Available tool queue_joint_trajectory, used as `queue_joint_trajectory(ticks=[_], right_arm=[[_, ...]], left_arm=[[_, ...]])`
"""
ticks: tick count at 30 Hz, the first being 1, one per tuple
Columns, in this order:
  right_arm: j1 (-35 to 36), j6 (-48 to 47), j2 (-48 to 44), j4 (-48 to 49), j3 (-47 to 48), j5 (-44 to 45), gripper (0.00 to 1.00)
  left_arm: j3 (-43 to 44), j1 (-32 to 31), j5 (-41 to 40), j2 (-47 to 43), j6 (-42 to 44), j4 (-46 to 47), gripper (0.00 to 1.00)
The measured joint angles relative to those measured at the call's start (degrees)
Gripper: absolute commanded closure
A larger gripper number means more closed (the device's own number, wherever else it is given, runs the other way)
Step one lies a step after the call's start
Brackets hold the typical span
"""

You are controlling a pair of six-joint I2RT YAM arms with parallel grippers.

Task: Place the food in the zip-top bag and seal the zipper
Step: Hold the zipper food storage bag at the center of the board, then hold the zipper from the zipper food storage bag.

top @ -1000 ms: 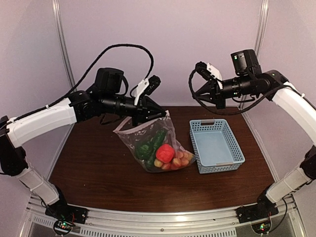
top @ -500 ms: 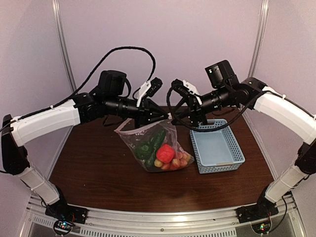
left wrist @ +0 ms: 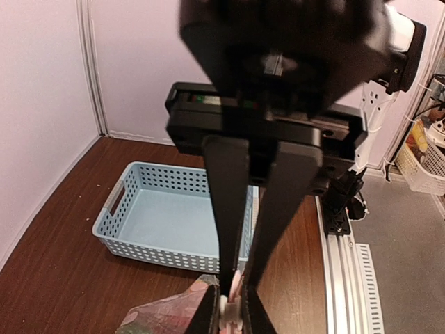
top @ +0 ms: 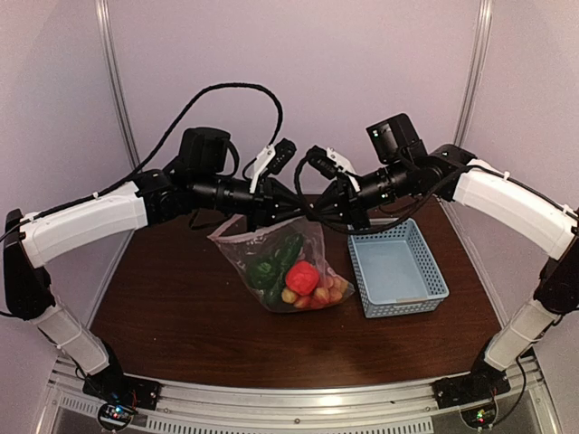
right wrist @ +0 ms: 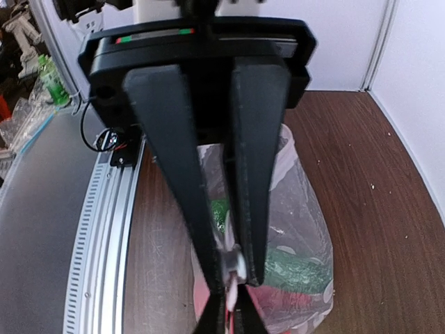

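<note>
Nearest, on the brown table (top: 181, 307), the bottom of the one zip-top bag (top: 271, 249) rests, and all the food (top: 303, 278) sits inside it, piled low because the bag hangs from above. I count one big red piece, at least two green ones, and a bunch of little orange ones too squashed together to count. Just beside it on the right stands one blue basket (top: 404, 304). Farther back and higher up, two claws meet tip to tip at the bag's top. The left claw (top: 291, 210) is narrow, pinching the top edge to hold the bag up. The right claw (top: 324, 210) is narrow too, nipping the pale zipper (right wrist: 233, 265), I think to slide it shut.
</note>
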Motion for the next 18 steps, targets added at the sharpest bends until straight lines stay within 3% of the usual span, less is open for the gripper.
queue_joint_trajectory(ticks=[2,6,13,18], right_arm=[[-0.07,0.0,0.17,0.39,0.15,0.11,1.0],[-0.13,-0.37,0.42,0.35,0.2,0.15,1.0],[-0.13,-1.46,0.35,0.37,0.2,0.44,1.0],[-0.13,-1.66,0.28,0.37,0.2,0.52,1.0]], left_arm=[[0.0,0.17,0.2,0.0,-0.22,0.31,0.61],[0.0,0.17,-0.22,-0.07,-0.5,0.92,0.58],[0.0,0.17,-1.07,-0.35,-0.13,0.07,0.76],[0.0,0.17,-1.09,-0.35,-0.02,-0.33,0.81]])
